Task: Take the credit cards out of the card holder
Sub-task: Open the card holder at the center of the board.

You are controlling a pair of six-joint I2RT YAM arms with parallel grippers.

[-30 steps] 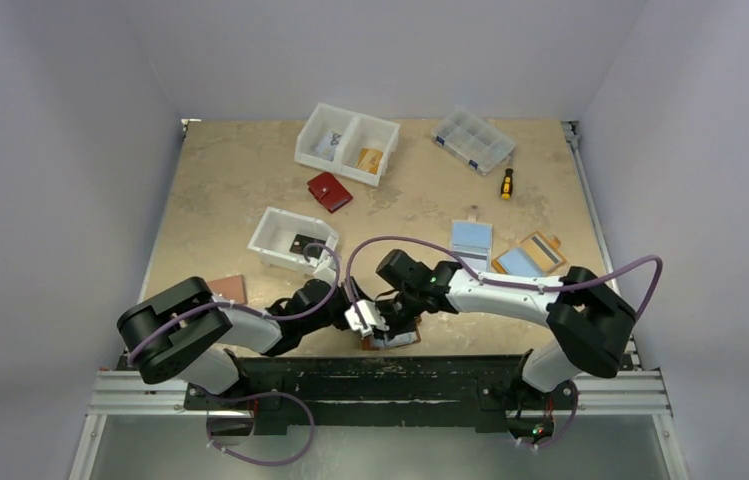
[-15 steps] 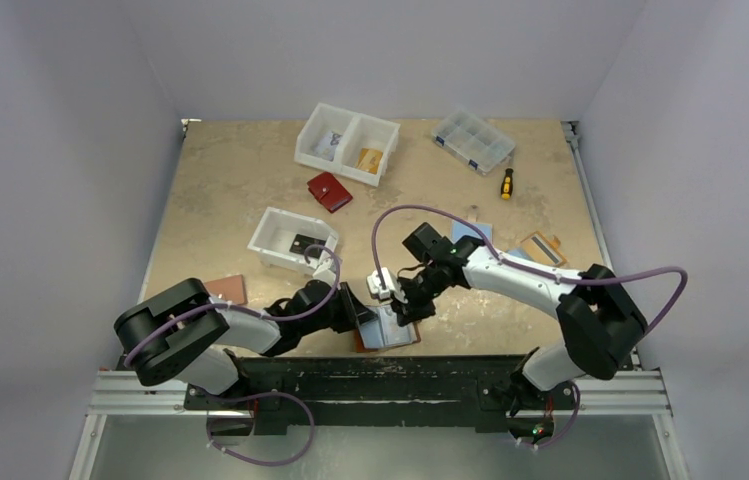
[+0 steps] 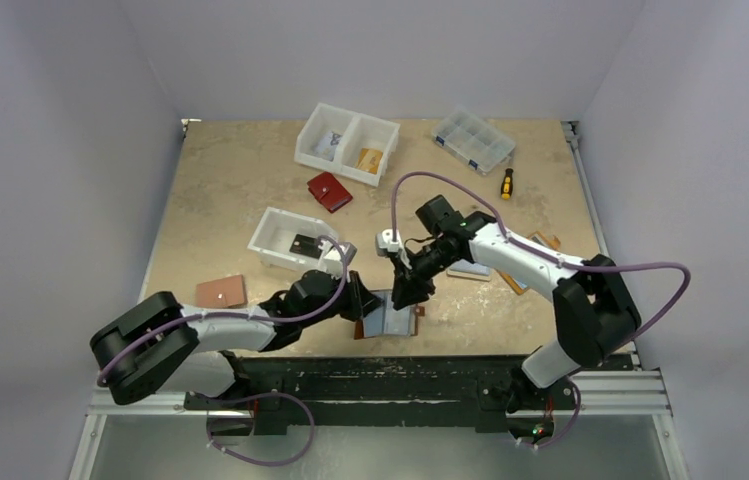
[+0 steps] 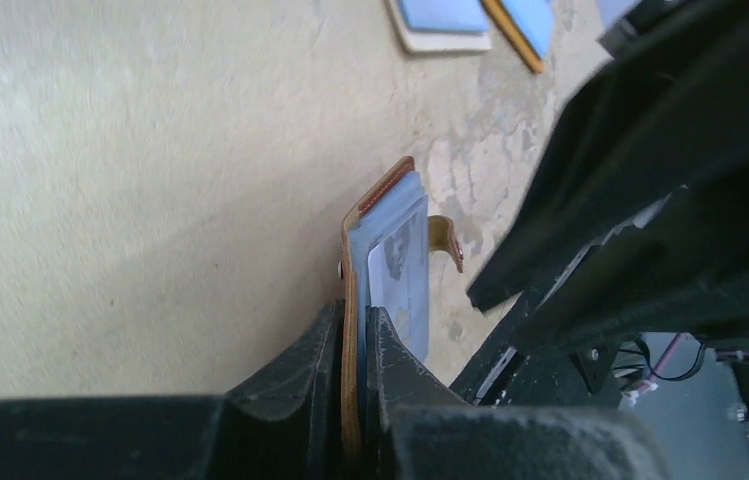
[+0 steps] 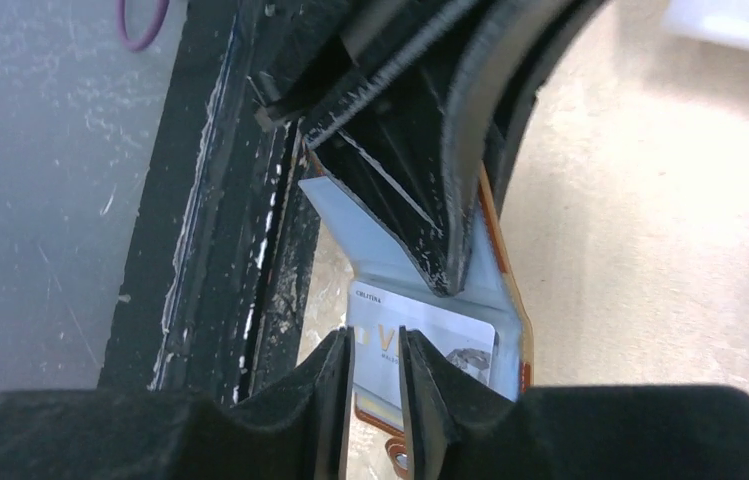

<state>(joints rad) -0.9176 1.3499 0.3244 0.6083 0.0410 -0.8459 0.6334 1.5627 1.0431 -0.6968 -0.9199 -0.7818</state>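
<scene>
The card holder (image 3: 390, 321) is held open above the table's front edge, its light-blue inside facing up. In the left wrist view my left gripper (image 4: 358, 318) is shut on the brown edge of one flap of the card holder (image 4: 382, 215). A pale credit card (image 5: 450, 335) with gold lettering sits in the blue pocket (image 5: 495, 285). My right gripper (image 5: 375, 348) hovers just above that card, jaws open a narrow gap with nothing between them. From the top, the right gripper (image 3: 403, 298) points down over the holder beside the left gripper (image 3: 362, 303).
A white bin (image 3: 272, 232) holding a dark item stands behind the left arm. Farther back are a two-compartment tray (image 3: 347, 143), a clear organizer (image 3: 472, 140), a red wallet (image 3: 329, 191) and a screwdriver (image 3: 506, 183). A brown panel (image 3: 221, 291) lies left; the black rail (image 3: 400, 375) runs along the front.
The left gripper has closed on the holder's flap. The right gripper has lifted away from the holder toward the back and opened slightly. The holder is now held up, spread open.
</scene>
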